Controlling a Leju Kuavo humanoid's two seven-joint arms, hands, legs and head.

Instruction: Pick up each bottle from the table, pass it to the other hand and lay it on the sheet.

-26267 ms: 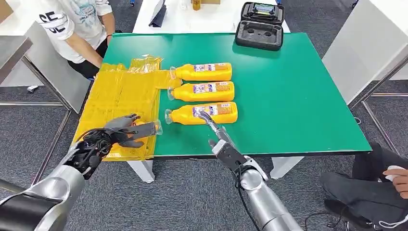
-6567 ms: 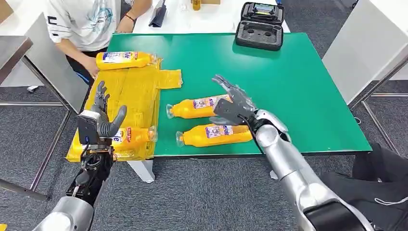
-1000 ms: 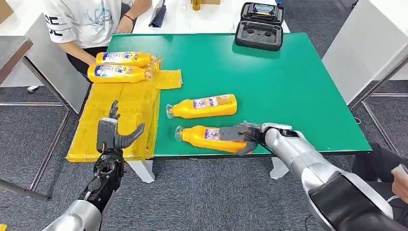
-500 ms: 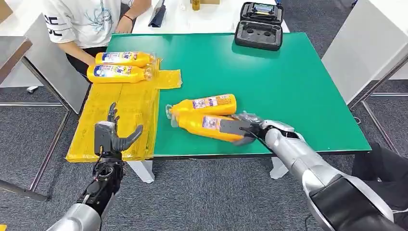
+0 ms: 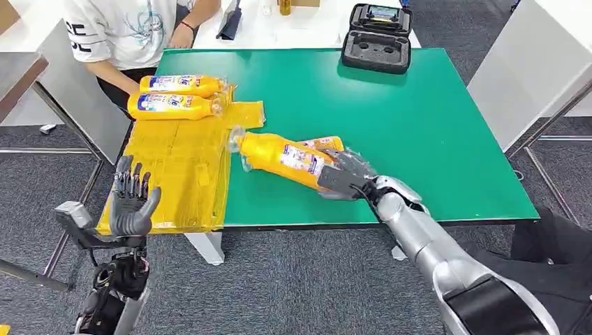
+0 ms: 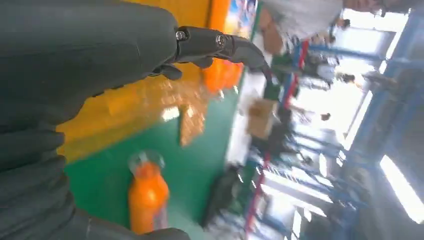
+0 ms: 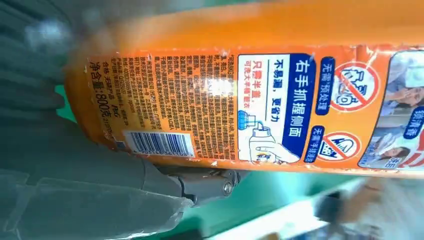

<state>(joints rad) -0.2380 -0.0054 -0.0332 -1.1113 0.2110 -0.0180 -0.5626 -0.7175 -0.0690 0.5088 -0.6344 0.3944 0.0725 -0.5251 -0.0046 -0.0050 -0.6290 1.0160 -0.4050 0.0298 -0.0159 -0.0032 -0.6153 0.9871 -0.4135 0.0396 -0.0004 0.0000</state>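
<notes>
My right hand (image 5: pixel 343 175) grips the base of an orange bottle (image 5: pixel 279 155) and holds it above the green table (image 5: pixel 419 132), cap pointing toward the yellow sheet (image 5: pixel 178 164). The right wrist view has its label (image 7: pixel 260 107) close up against my fingers (image 7: pixel 125 190). Another orange bottle (image 5: pixel 322 143) lies on the table partly behind the held one. Two bottles (image 5: pixel 178 85) (image 5: pixel 174 106) lie on the far end of the sheet. My left hand (image 5: pixel 130 202) is open, fingers spread, off the table's near left corner. In the left wrist view the held bottle (image 6: pixel 147 192) shows beyond my open fingers (image 6: pixel 220 45).
A person in a white shirt (image 5: pixel 119 31) stands at the far left of the table. A black case (image 5: pixel 377 38) sits at the table's far edge. A white table (image 5: pixel 530 63) stands to the right.
My right hand has lifted the bottle off the table and swung it left toward the sheet. My left hand has risen higher and turned.
</notes>
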